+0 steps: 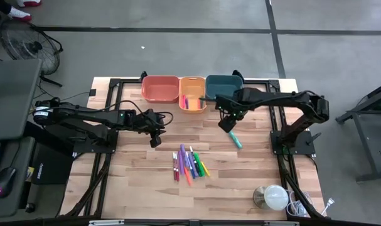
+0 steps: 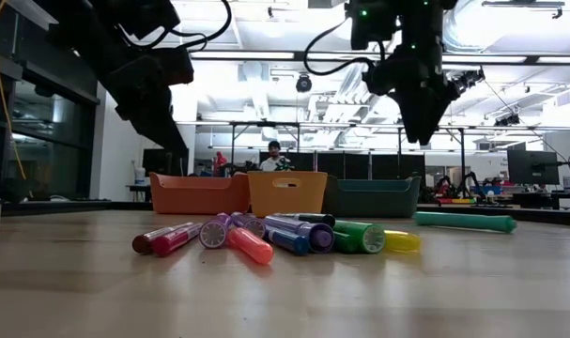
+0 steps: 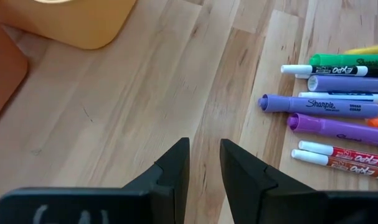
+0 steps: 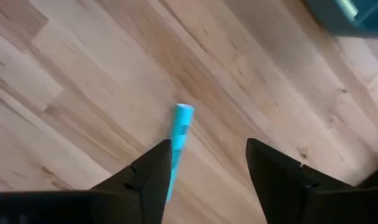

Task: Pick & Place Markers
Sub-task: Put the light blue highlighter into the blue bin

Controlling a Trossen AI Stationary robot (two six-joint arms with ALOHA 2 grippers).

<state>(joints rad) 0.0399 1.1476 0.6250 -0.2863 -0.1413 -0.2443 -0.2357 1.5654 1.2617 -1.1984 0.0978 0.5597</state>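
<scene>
High view: three bins [image 1: 192, 94].

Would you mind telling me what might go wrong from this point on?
The teal marker lies alone on the table, off to one side of the open right pincer above it; closing from there might clip or roll it. The left pincer hangs near the marker pile, where crowded pens could be knocked or double-grabbed.
</scene>
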